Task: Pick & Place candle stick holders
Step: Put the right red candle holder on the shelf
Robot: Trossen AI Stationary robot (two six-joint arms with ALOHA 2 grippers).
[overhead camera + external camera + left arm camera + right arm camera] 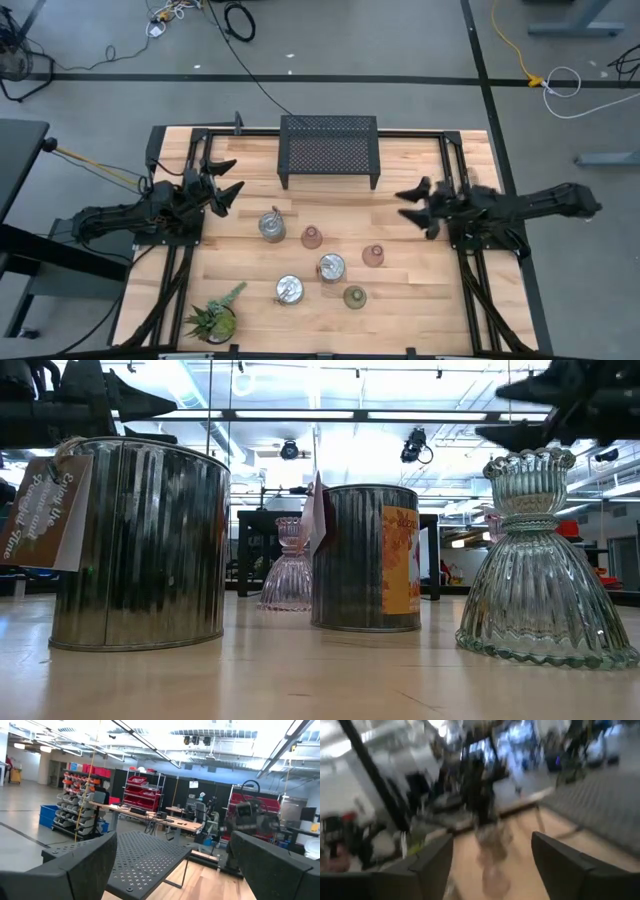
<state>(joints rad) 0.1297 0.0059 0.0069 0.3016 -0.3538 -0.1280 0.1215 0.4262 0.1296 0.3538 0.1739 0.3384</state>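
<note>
Several candle stick holders stand upright on their bases in the middle of the wooden table. Three are shiny round tins. Two are pinkish cups, and one is olive. In the low view, two tins and two ribbed glass holders show close up. My left gripper hovers open at the table's left side, clear of everything. My right gripper hovers open at the right side, above the table, pointing toward the holders.
A black mesh metal rack stands at the far middle of the table and also shows in the left wrist view. A spiky green potted plant sits at the near left corner. Black frame rails run along both sides.
</note>
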